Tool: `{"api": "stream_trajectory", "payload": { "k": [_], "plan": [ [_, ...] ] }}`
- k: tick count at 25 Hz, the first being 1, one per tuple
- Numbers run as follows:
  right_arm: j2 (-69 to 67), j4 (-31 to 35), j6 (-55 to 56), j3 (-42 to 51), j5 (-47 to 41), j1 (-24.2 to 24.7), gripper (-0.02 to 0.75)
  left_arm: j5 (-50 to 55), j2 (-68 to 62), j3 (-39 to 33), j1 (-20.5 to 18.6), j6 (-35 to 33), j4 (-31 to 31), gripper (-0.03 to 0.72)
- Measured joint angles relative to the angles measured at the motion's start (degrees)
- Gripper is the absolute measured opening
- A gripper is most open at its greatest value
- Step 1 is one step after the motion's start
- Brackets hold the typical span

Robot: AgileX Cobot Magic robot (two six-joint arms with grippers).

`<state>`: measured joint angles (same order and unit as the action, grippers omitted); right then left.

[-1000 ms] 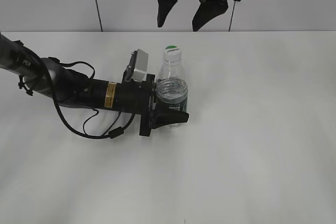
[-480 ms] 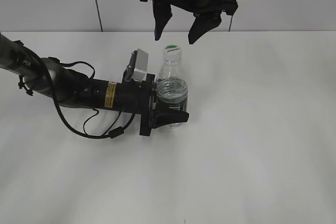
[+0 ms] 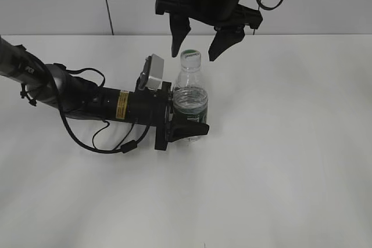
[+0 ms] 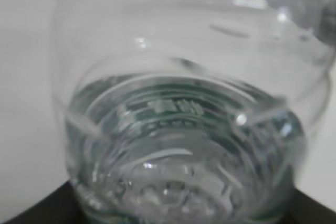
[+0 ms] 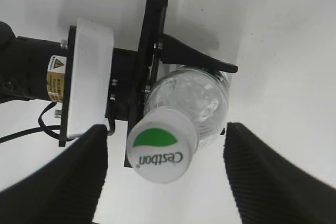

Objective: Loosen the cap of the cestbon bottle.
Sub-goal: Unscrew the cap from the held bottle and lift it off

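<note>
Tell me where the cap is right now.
In the exterior view the cap sits atop the cestbon bottle, centre-left, just below the open right gripper.

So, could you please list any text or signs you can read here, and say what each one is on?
"C'estbon": on top of the white cap, beneath a green half-circle mark.
Yellow warning sticker on the left arm's black wrist: print too small to read.
Green label on the bottle: text blurred, unreadable.

One cestbon bottle (image 3: 190,98), one cap (image 3: 190,56) — apparently nothing else countable.
</note>
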<state>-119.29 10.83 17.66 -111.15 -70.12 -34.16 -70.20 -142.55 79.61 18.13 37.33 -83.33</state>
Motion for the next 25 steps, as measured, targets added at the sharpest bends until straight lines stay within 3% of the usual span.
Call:
{"api": "stream_trajectory", "payload": {
  "k": [14,21,25],
  "plan": [
    [0.0,0.4,-0.5,1.0,0.1,0.0,0.513,0.0,0.0,0.0,0.0,0.0,0.0,0.41],
    [0.0,0.7,-0.7,1.0,0.1,0.0,0.321,0.0,0.0,0.0,0.0,0.0,0.1,0.41],
    [0.0,0.8,-2.9,1.0,0.1,-0.1,0.301,0.1,0.0,0.0,0.0,0.0,0.1,0.41]
  ]
}}
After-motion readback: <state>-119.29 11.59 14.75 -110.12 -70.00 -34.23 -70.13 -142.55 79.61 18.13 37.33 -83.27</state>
